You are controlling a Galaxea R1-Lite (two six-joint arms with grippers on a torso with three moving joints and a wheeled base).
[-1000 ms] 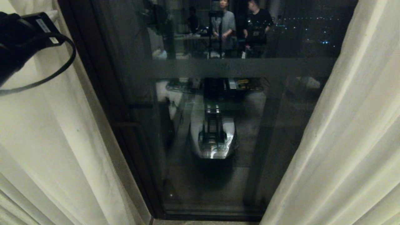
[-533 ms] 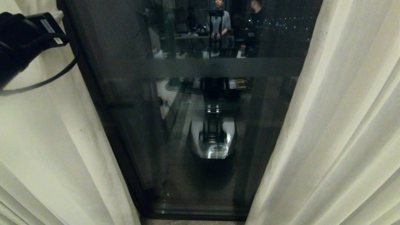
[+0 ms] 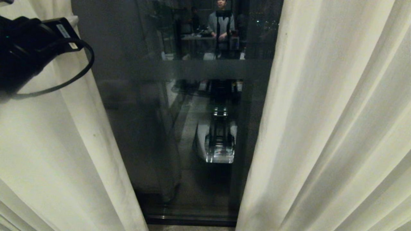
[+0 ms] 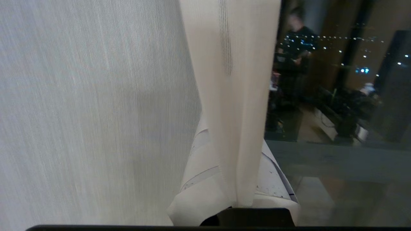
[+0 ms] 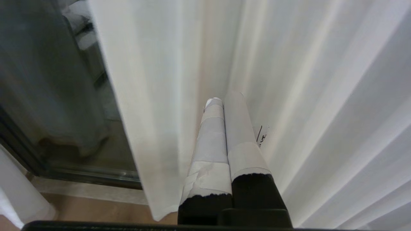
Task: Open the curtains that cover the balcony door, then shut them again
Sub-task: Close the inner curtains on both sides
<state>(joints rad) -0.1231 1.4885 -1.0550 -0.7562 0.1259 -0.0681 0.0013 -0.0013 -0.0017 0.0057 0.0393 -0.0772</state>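
While clamped, L tool [image 4: 239,205] pinches curtain edge [image 4: 234,96].

The head camera looks forward and down, close to the dark-framed glass balcony door [image 3: 192,128] between two cream-white pleated fabric curtains [image 3: 337,128]. The left wrist camera sits almost against the left panel; the right wrist camera faces the right panel. All share curtain and glass.

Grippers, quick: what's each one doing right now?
Left gripper: shut on the left curtain, pinching a fold at its inner edge.
Right gripper: shut, drawing the right curtain inward.
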